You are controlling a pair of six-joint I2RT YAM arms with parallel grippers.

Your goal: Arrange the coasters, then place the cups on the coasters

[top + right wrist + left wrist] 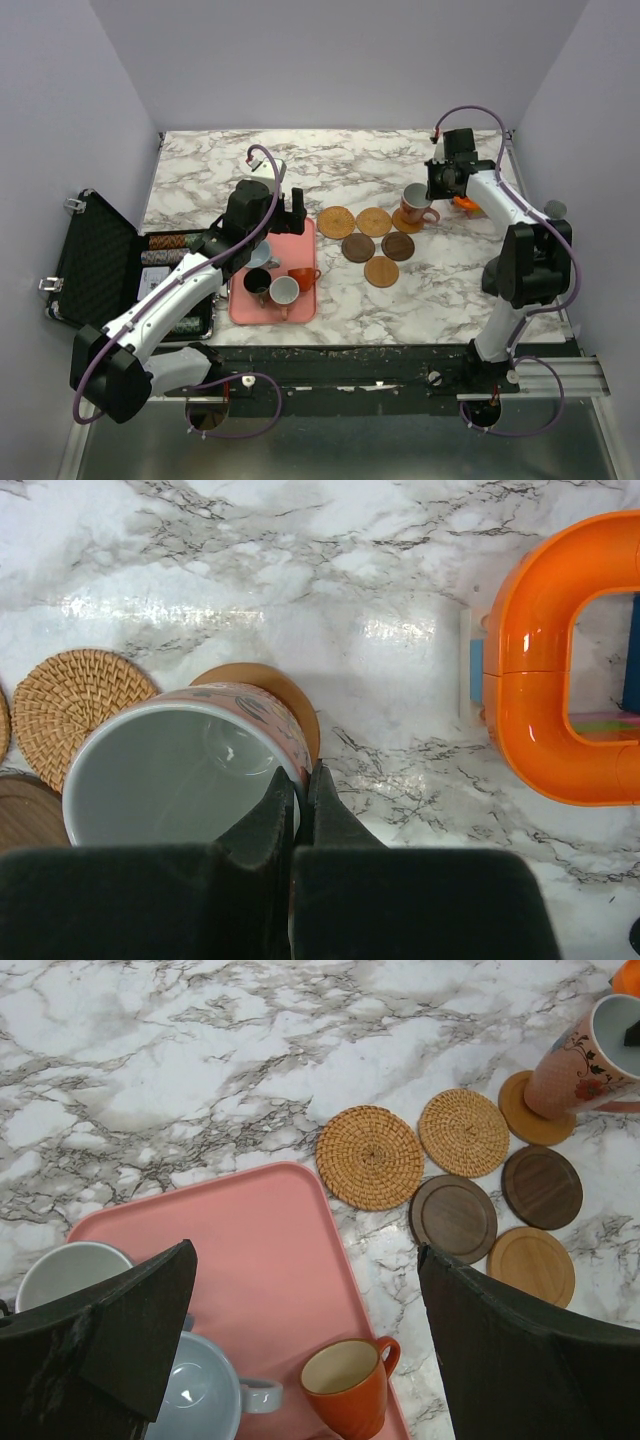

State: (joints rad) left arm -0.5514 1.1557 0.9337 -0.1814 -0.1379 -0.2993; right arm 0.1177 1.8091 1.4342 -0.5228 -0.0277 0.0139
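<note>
Five coasters lie bare in a cluster mid-table: two woven (336, 222) (374, 221), two dark brown (358, 247) (398, 246) and one light wooden (381, 271). A further light coaster (290, 695) sits under the pink cup (180, 770). My right gripper (300, 775) is shut on that cup's rim, one finger inside and one outside. The pink tray (300, 245) carries a black cup (257, 283), a grey-white cup (284, 291), an orange cup (350, 1385) and a pale blue cup (200, 1400). Above the tray's far end hangs my left gripper (305, 1260), open and holding nothing.
An orange ring-shaped object (560, 650) lies just right of the pink cup. An open black case (95, 260) holding stacked chips lies on the table's left edge. Walls close in on the left, back and right.
</note>
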